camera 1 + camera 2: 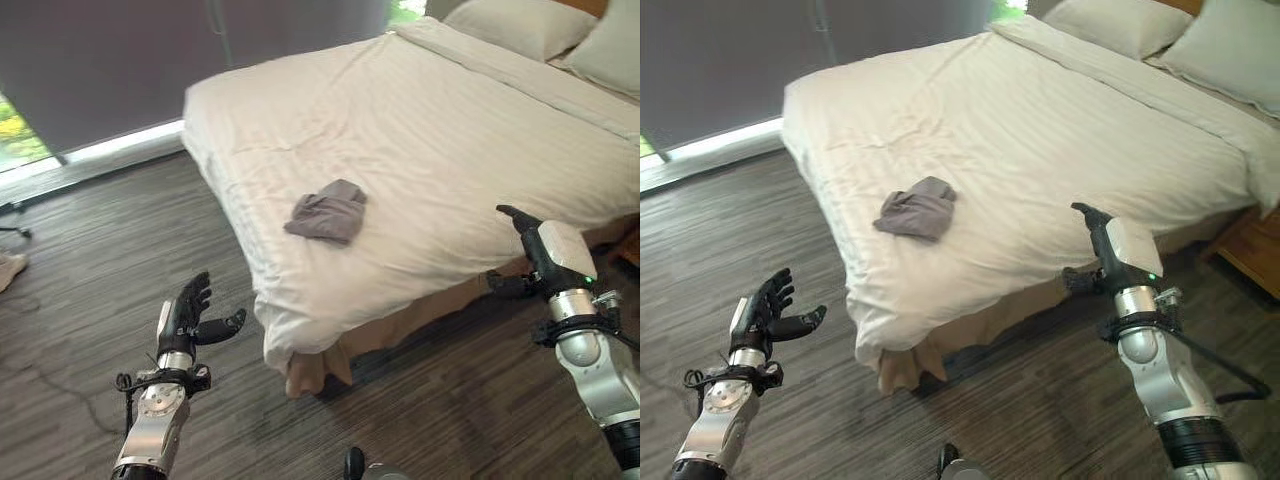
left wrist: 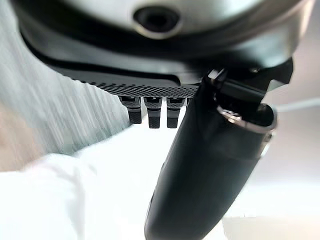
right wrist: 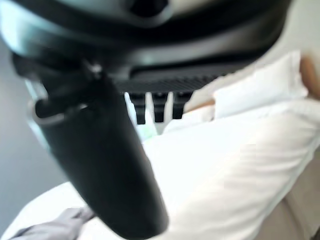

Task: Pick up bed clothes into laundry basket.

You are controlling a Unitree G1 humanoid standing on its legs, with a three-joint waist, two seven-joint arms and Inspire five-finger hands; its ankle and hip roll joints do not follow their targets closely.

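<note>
Crumpled grey garment (image 1: 327, 213) on the white bed (image 1: 420, 130), near the foot-end corner, just below scene centre, lying loose on the duvet with nothing touching it; also at the edge of the right wrist view as a grey fold (image 3: 55, 226). Duvet hanging over the bed's near corner at 6 o'clock from the garment, tan bed skirt (image 1: 400, 325) showing underneath. Two pillows (image 1: 520, 25) at 1 o'clock, at the head of the bed. Left hand (image 1: 188, 318) at 7 o'clock from the garment, over the dark wood floor (image 1: 90, 300), just beside the bed's edge, fingers straight and spread, thumb out, empty. Right hand (image 1: 540, 255) at 3 to 4 o'clock, just beside the bed's long side, fingers extended toward the mattress, thumb sticking out, holding nothing; wrist view confirms straight fingers (image 3: 159, 107). Grey curtain (image 1: 120, 60) at 11 o'clock behind the bed, strip of daylight at its bottom edge.
</note>
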